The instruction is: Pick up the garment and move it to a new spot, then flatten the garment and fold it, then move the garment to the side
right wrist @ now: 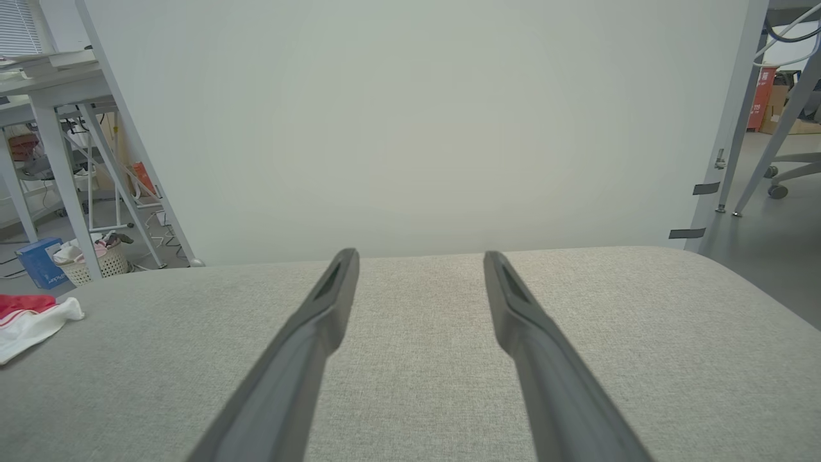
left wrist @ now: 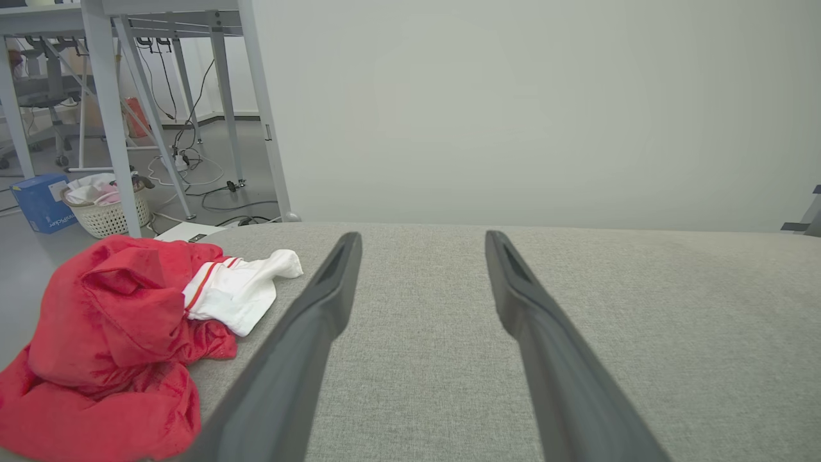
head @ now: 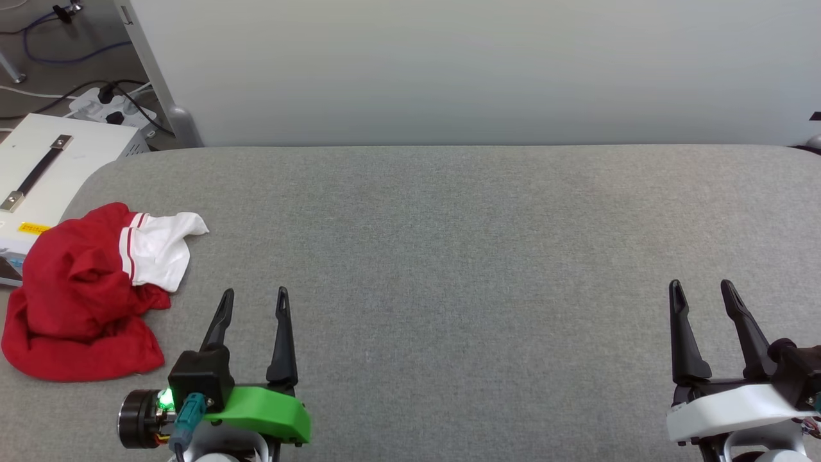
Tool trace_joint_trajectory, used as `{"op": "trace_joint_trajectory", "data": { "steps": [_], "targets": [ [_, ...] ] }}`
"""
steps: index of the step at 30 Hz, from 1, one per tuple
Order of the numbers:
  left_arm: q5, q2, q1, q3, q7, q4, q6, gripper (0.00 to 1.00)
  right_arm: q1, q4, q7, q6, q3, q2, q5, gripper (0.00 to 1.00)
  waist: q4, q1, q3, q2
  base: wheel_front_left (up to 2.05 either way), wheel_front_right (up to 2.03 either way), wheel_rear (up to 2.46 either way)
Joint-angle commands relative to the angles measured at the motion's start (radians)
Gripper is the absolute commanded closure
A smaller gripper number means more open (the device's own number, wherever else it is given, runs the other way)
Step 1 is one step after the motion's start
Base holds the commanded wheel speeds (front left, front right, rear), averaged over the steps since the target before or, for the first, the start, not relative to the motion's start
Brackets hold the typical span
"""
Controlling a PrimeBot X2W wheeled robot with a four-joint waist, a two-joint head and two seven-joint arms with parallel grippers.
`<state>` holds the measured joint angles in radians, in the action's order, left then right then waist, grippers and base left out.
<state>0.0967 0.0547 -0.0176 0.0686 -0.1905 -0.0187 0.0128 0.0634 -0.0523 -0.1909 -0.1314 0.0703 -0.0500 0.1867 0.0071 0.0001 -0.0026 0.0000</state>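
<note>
Head view: the garment [head: 83, 295] lies crumpled at the left end of the grey padded counter [head: 449, 244], its red body bunched and one white sleeve with striped trim uppermost. Any print is hidden in the folds. The left pincer [head: 254, 292], at the counter's near edge, is just beside the garment but apart from it, spread wide and holding nothing. The right pincer [head: 700, 284], equally wide, is at the counter's near right end. Beyond the counter's far edge stands a white panel [head: 449, 64]. Off its left end are a white case [head: 45, 160], partly hidden behind the garment, a power strip [head: 109, 106] and a basket [left wrist: 106, 212].
</note>
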Motion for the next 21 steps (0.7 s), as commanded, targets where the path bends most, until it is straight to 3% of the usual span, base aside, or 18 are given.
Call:
{"op": "trace_joint_trajectory", "data": {
  "steps": [1,21],
  "targets": [
    [0.004,-0.003,-0.008,0.004,-0.010,-0.002,0.005,0.00,0.018,-0.008,-0.011,0.001,0.004,0.000,0.014,0.00,0.000,-0.0001,0.000,0.0000,0.00,0.00,0.00],
    [0.004,-0.004,-0.010,0.025,-0.052,-0.020,0.024,0.00,0.039,-0.015,-0.052,0.001,-0.015,0.000,-0.024,0.00,0.003,-0.0001,0.006,0.0000,0.00,0.00,0.00]
  ]
}}
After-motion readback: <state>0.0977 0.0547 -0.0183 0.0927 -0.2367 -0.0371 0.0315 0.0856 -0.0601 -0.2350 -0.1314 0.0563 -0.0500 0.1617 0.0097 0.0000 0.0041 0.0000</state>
